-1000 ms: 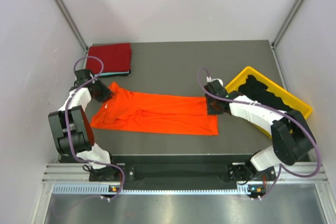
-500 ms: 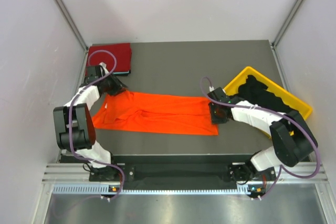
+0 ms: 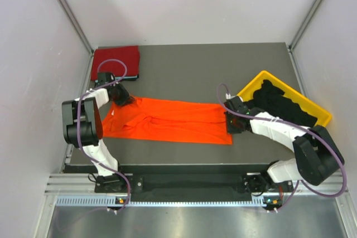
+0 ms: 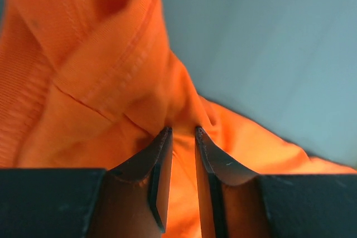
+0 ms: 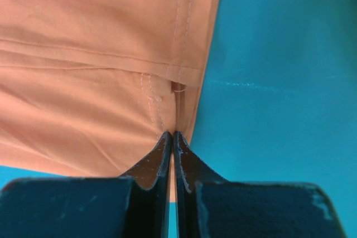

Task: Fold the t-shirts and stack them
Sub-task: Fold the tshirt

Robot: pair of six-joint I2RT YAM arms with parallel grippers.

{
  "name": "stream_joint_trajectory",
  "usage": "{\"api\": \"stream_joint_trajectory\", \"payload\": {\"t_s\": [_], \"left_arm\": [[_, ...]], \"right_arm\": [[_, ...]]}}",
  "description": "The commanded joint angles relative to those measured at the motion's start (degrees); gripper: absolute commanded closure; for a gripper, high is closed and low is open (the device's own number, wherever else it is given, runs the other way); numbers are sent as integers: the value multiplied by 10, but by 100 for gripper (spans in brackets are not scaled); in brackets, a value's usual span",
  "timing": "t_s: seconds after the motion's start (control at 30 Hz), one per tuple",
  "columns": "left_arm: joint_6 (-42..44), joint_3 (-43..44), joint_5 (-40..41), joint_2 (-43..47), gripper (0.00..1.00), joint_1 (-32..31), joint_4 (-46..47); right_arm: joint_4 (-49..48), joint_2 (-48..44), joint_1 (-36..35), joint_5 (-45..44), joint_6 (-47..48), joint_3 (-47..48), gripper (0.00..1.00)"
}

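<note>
Jaws of the left gripper (image 4: 183, 135) stand narrowly apart, open over the bright orange cloth t-shirt (image 4: 100, 54), with nothing pinched between their tips yet. From above, that left gripper (image 3: 124, 101) sits at the back left corner of the bright orange cloth t-shirt (image 3: 167, 121). The shirt lies as a long band across the middle of the dark grey desk (image 3: 195, 71), running left to right. At its right end the right gripper (image 3: 230, 122) is down on the cloth. Seen from the wrist, the right gripper (image 5: 172, 136) has its jaws pressed together, tips at the stitched hem. I cannot tell whether any cloth is caught between them.

At the back left corner of the desk lies a dark red folded t-shirt (image 3: 116, 59), apart from the orange one. To the right stands a yellow plastic bin (image 3: 250, 87), set at an angle, with black t-shirts (image 3: 284, 104) heaped in it.
</note>
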State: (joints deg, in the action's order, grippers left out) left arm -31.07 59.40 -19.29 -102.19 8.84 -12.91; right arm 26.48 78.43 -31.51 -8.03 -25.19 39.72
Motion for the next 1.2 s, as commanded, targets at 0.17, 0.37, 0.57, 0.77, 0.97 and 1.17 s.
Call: {"api": "stream_joint_trajectory", "payload": {"t_s": [0.17,0.37,0.57,0.77,0.97,1.17], "left_arm": [[26,20,52,-30,73,0,-3],[24,19,52,-24,73,-1,-3],[23,27,70,-12,73,0,-23],[17,40,54,25,73,-1,-37],[15,65,42,36,72,-1,-51],[8,69,48,20,73,-3,-51]], "right_arm": [[-15,-33,8,-11,-42,-36,97],[-25,-29,8,-34,-61,-49,95],[-11,-28,8,-79,-92,-53,94],[36,-63,8,-68,-92,-7,82],[56,-67,9,-57,-80,62,80],[24,20,10,-49,-57,133,81]]}}
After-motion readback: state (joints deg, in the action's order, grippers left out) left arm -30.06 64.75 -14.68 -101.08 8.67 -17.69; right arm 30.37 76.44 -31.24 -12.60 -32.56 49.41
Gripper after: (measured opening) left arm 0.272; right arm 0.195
